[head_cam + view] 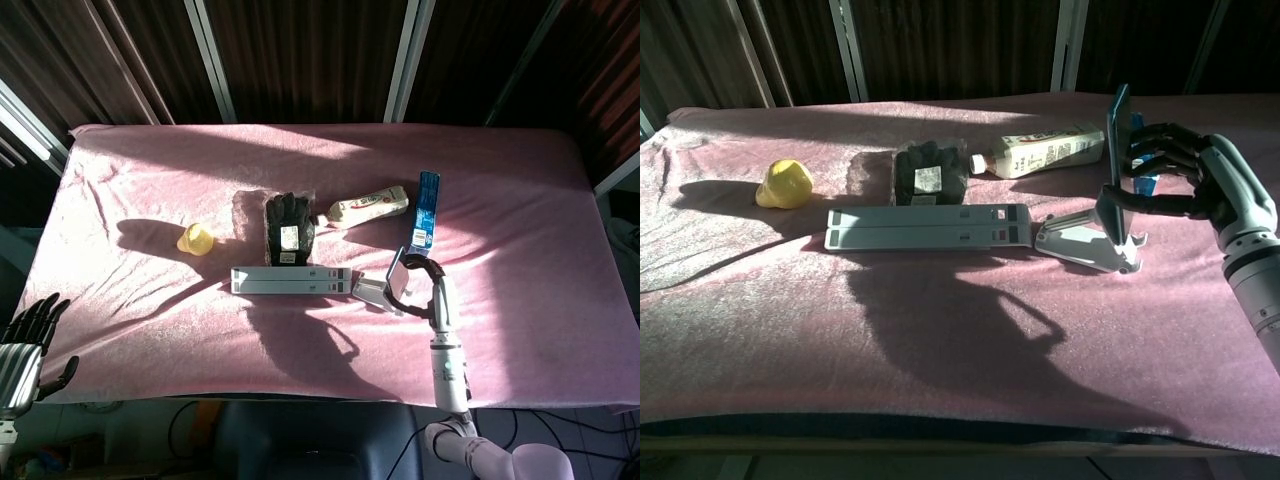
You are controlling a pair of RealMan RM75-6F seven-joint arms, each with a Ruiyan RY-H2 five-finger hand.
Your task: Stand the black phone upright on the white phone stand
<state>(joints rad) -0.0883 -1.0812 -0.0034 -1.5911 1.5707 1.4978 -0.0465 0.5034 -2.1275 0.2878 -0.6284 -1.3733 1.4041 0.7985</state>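
Note:
The black phone (1117,135) stands nearly upright and edge-on, gripped by my right hand (1185,180) from the right. Its lower end is at the raised back plate of the white phone stand (1088,245); whether it rests in the stand I cannot tell. From the head view the phone (398,274) sits directly over the stand (376,292), with the right hand (425,277) just to its right. My left hand (25,338) hangs off the table's near left corner, fingers apart, holding nothing.
A long white bar (928,226) lies left of the stand. Behind it are a bagged black glove (928,172), a cream bottle (1045,152) and a blue box (427,210). A yellow pear (785,184) sits at the left. Pink cloth (940,350) covers the table.

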